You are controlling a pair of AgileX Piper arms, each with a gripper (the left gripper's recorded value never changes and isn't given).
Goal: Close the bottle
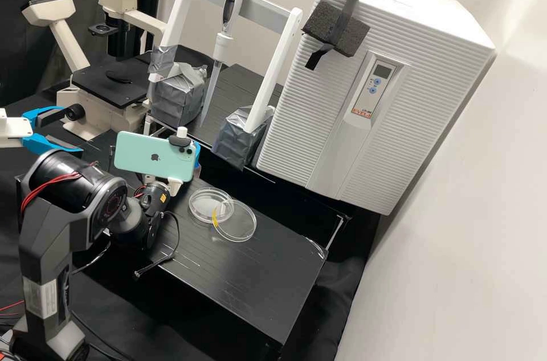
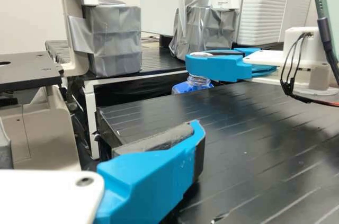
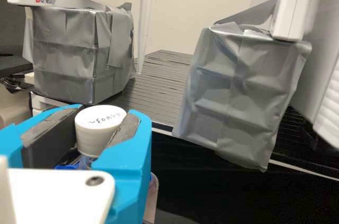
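At the far left the left gripper (image 1: 52, 130) hangs over the microscope's side of the bench, its jaws spread with nothing between them, well apart from the work. To its right, just beyond the far edge of the ribbed black tabletop (image 1: 256, 281) and hidden in the high view behind the mint phone (image 1: 151, 156), stands the bottle (image 2: 197, 82). It is upright, its clear threaded neck showing just under the right gripper (image 2: 222, 66). That gripper's jaws are pinching the white cap (image 3: 100, 119) by its sides, directly over the bottle's mouth. The cap looks to sit on or just above the neck, but whether any thread has caught cannot be told. So the cap seems to be picked up and lined up, while the screwing down and the release appear still to be done. Further right, two clear dishes (image 1: 223, 213) lie overlapping on the tabletop, clear of the bottle.
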